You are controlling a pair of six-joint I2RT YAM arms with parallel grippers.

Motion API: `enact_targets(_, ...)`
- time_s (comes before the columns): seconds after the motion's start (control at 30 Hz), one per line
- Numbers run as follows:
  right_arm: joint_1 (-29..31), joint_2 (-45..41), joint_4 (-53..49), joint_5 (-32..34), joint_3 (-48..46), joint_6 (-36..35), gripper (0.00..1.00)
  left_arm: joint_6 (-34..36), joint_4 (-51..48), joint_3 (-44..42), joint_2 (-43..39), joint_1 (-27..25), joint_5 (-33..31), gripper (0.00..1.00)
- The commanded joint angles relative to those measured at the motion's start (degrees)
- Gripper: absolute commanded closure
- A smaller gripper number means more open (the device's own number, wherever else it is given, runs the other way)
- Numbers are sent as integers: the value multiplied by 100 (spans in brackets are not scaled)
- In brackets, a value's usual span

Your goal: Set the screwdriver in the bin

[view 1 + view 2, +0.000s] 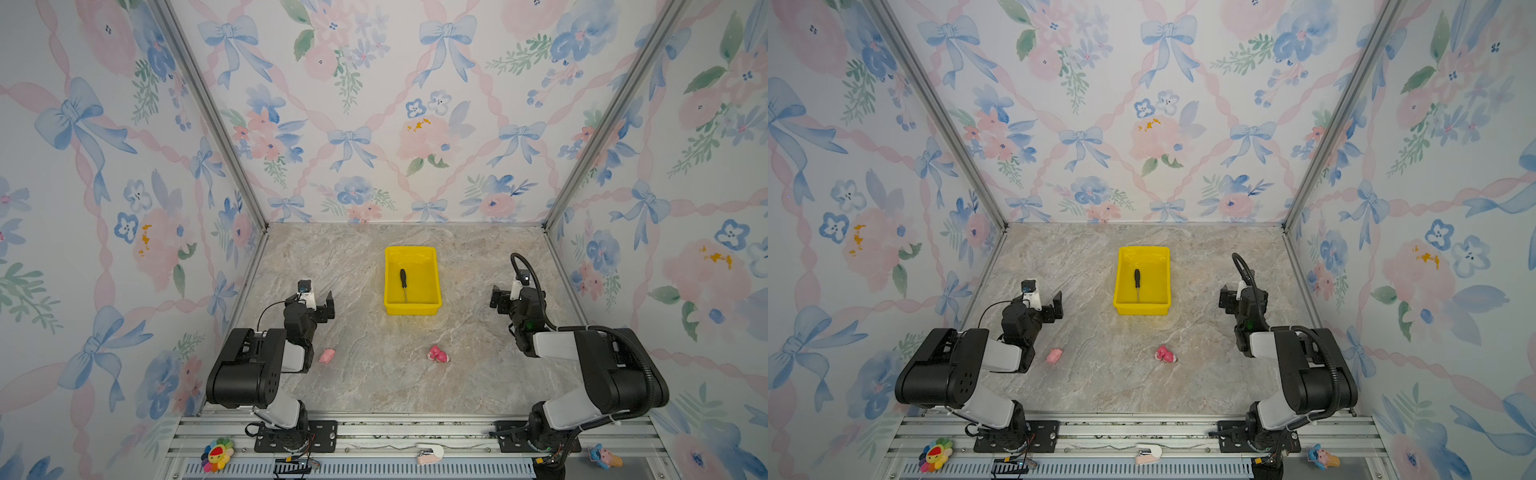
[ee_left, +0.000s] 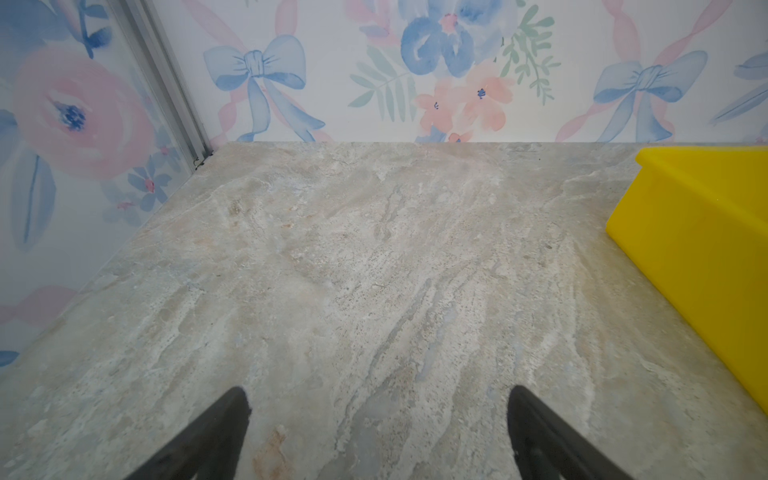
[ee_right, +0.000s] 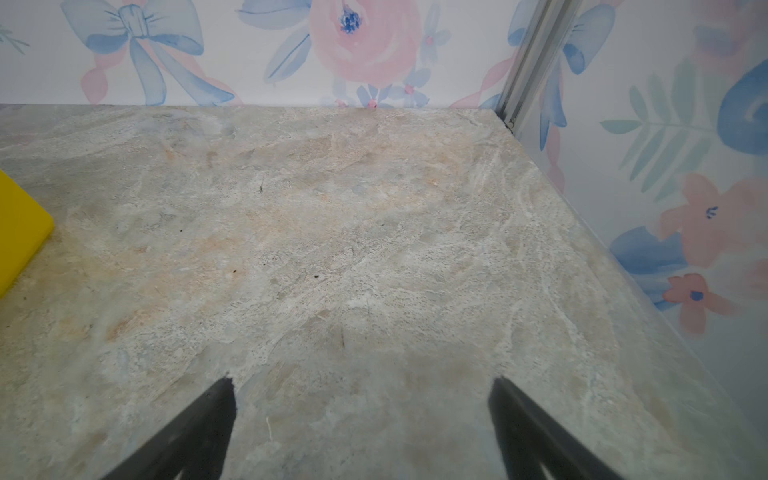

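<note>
The slim screwdriver (image 1: 403, 283) (image 1: 1137, 282), with a black handle and thin silver shaft, lies flat on the floor of the bright yellow rectangular plastic bin (image 1: 411, 310) (image 1: 1142, 310). It is left of the bin's middle and roughly parallel to the long walls. Its handle points to the far side and its tip stops just short of the near wall. It does not reach over any rim.

The bin sits in the middle of the grey-beige marbled tabletop (image 1: 374, 386), a little toward the far wall, with bare surface on all four sides.

The left gripper (image 1: 326, 308) (image 1: 1054, 307) hangs left of the bin, well apart from it. In the left wrist view its black fingers (image 2: 232, 419) stand spread wide with only tabletop between them, and the bin's outer wall (image 2: 698, 241) shows at one side.

The right gripper (image 1: 497, 299) (image 1: 1225, 300) is right of the bin, also well apart. Its fingers (image 3: 216, 411) are likewise spread with nothing between them, and a corner of the bin (image 3: 20, 224) shows at the edge of that view.

Nearer, a small pale pink lump (image 1: 327, 356) lies just beside the left arm, and a brighter pink small toy (image 1: 438, 354) lies near the middle. Both are well clear of the bin. The tabletop runs to the wallpapered panels at the left, right and far edges.
</note>
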Motion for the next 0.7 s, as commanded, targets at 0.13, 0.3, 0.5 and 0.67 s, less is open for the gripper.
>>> enact_targets(0.13,-48,46,254,-146,-32,-72,3,186,305,-20,-1,-163,-503,3)
enact_targets(0.3,-49,29,317,-165,-76,-68,3,189,317,-35,-18,-193,-521,2)
enact_targets(0.5,-49,28,326,-164,-78,-67,3,192,320,-23,-17,-184,-494,3)
enact_targets(0.67,-49,28,325,-164,-80,-67,3,191,321,-28,-4,-175,-485,3)
